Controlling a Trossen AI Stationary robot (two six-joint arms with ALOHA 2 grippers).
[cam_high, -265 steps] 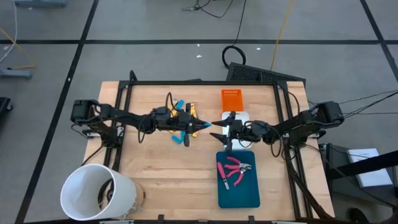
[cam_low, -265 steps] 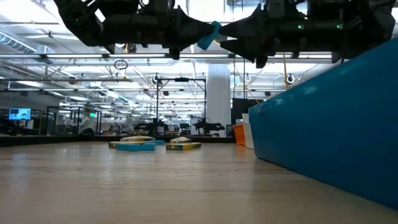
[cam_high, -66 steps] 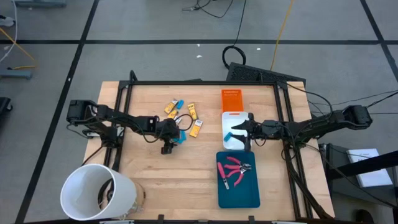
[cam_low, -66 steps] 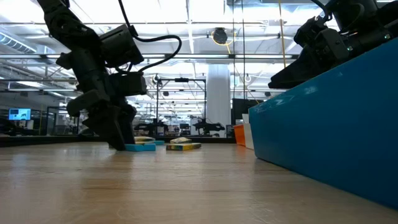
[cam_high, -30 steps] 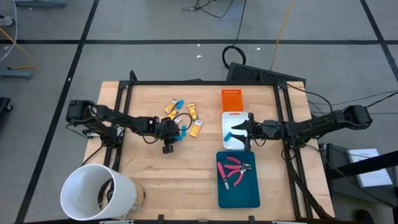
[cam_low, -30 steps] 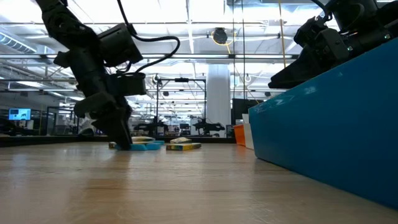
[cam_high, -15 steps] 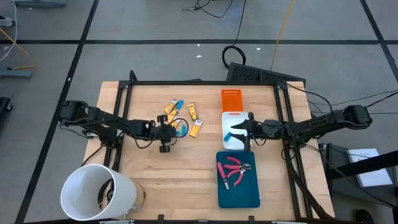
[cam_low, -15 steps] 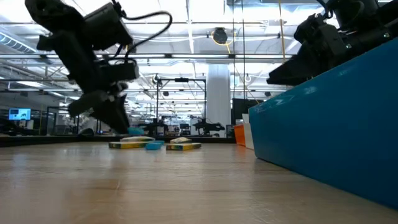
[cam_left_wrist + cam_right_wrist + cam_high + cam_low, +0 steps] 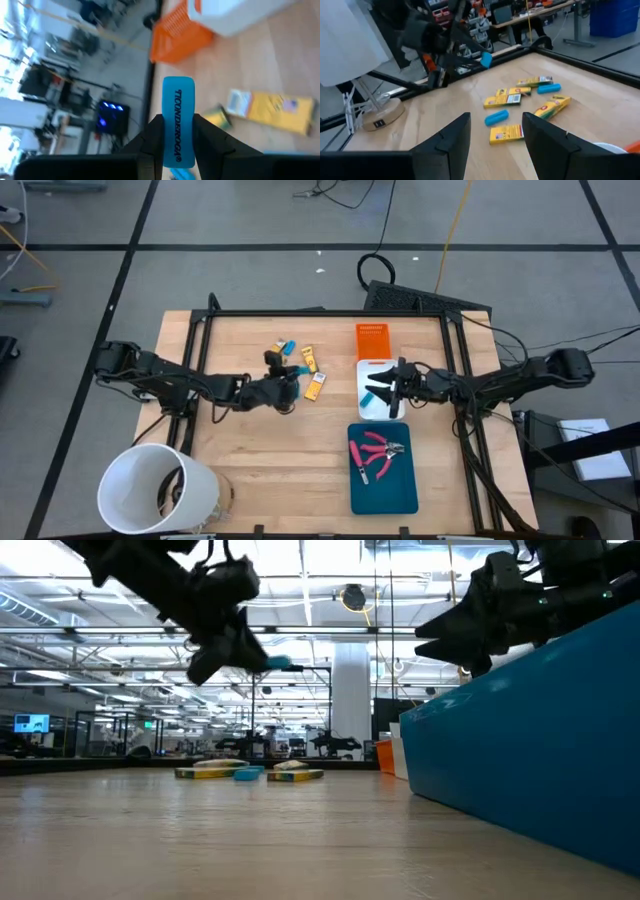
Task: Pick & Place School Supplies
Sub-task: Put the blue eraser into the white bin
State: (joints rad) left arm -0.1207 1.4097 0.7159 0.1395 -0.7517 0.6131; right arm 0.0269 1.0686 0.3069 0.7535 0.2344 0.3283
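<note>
My left gripper (image 9: 290, 385) hangs above the table's middle, shut on a light-blue eraser (image 9: 178, 120) marked TICONDEROGA. In the low view the left gripper (image 9: 245, 645) is well above the wood. Under and beyond it lie yellow crayon boxes (image 9: 316, 386) and other blue erasers (image 9: 496, 117), flat on the table. My right gripper (image 9: 495, 140) is open over the white tray (image 9: 378, 408). Pink-handled scissor-like tools (image 9: 378, 452) lie in the teal tray (image 9: 383, 485). My left gripper pinches the blue eraser between its two fingers (image 9: 152, 132) by the end nearer the wrist (image 9: 178, 150). The eraser lies along the fingers, and its free end (image 9: 178, 85) sticks out past the fingertips. It is lifted clear of the table (image 9: 278, 663).
An orange tray (image 9: 370, 340) sits at the far side, just beyond the white tray. A big white bucket (image 9: 155, 490) stands at the near left corner. A black frame (image 9: 200, 340) rims the table. Bare wood lies between the bucket and the teal tray.
My left gripper has risen from the table with the blue eraser, which is now lifted clear. It has turned about its wrist and moved a little toward the table's right. My right gripper has shifted slightly toward the table's left above the white tray.
</note>
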